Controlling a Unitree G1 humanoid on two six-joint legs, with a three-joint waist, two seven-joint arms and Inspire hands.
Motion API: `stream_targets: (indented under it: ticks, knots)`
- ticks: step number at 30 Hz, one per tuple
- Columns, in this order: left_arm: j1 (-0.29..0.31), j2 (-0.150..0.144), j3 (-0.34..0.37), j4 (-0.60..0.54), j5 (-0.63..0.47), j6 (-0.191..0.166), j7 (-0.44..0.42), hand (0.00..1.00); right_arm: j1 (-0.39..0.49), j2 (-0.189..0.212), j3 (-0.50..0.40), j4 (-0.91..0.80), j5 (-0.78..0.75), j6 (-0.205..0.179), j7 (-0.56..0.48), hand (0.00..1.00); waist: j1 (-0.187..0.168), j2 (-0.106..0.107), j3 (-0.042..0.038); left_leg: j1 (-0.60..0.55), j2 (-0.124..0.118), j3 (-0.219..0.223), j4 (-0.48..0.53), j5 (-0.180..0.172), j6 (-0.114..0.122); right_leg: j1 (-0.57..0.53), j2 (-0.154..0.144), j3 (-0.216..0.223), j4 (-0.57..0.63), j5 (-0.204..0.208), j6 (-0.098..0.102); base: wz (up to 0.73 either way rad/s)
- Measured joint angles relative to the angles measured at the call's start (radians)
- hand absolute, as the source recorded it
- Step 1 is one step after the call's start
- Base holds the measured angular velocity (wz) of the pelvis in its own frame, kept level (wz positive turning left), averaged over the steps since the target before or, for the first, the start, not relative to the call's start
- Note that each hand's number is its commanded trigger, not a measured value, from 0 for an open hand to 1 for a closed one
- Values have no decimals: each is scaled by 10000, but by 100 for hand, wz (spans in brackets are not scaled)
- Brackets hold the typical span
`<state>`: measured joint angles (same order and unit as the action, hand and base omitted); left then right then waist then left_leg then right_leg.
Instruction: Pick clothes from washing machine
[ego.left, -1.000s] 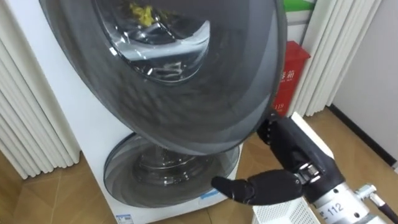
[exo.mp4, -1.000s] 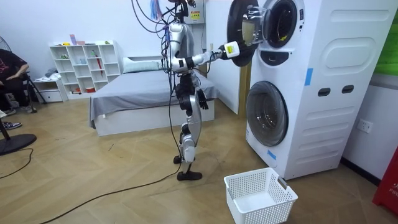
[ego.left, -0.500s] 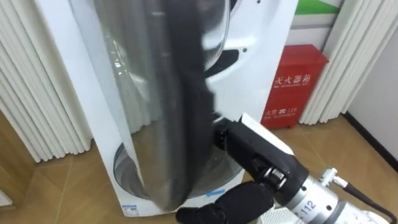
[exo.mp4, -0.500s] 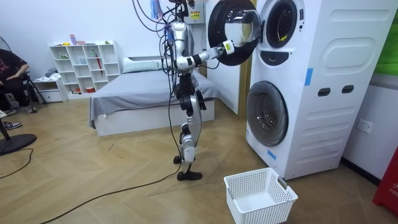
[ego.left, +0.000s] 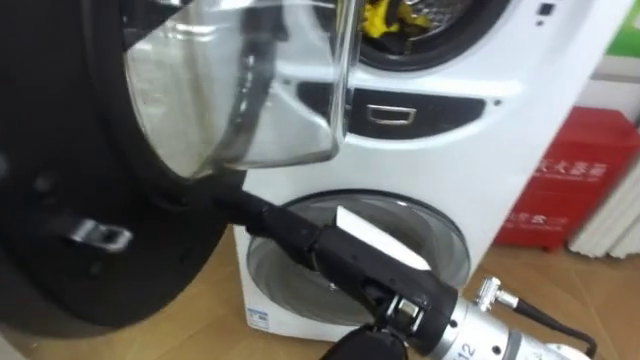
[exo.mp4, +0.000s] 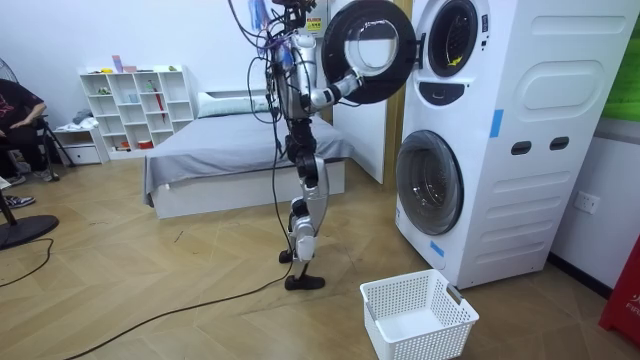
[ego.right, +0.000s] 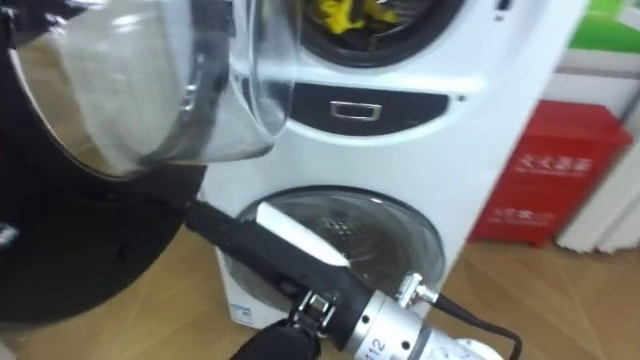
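Observation:
The upper washing machine's round door (ego.left: 110, 190) stands swung wide open at the left, its glass bowl (ego.left: 235, 95) facing me. A yellow cloth (ego.left: 395, 15) lies in the open drum (ego.right: 385, 30) at the top. My right hand (ego.left: 330, 250) reaches up from the lower right with its fingers straight against the door's inner rim, holding nothing. In the room view I stand on the wooden floor to the left of the stacked machines, right arm raised to the door (exo.mp4: 370, 50). My left hand (exo.mp4: 298, 152) hangs low by my body.
The lower washer's door (ego.left: 440, 250) is closed below the upper drum. A red cabinet (ego.left: 575, 190) stands on the floor to the right of the machines. A white laundry basket (exo.mp4: 418, 315) sits on the floor before the lower washer. A bed (exo.mp4: 220, 160) lies behind me.
The upper door has swung from half open to fully open toward my left, with my right hand following it. My view has turned, and the drum with the yellow cloth now shows.

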<state>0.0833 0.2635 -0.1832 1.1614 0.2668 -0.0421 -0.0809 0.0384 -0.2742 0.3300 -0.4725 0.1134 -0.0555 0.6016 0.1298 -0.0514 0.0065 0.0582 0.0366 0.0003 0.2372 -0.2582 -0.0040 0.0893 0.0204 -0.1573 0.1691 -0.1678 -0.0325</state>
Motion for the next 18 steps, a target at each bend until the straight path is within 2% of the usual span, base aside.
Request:
stream_targets:
  ticks: [11, 14, 18]
  knots:
    - [79, -30, 210, -19, 17, -22, -70, 0, -7, 82, 96, 2, 1, -6, 223, 0, 364, -2, 16, -114, -142, -576, 24, 16, 28, 154, -38, -440, -12, -43, 72, 15]
    - [141, -32, 212, -23, 15, -34, 136, 0, -44, 97, 525, 8, -72, -8, 99, 0, 601, 7, 22, -124, -145, -601, 16, 20, 33, 190, -53, -580, -15, -48, 80, 10]
    - [276, -112, 213, -22, 17, -18, 140, 0, -234, 185, 1070, 151, -446, -8, -41, 0, 863, 55, 74, -170, -222, -781, 27, 48, 69, 233, -160, -755, -15, -88, 145, 17]
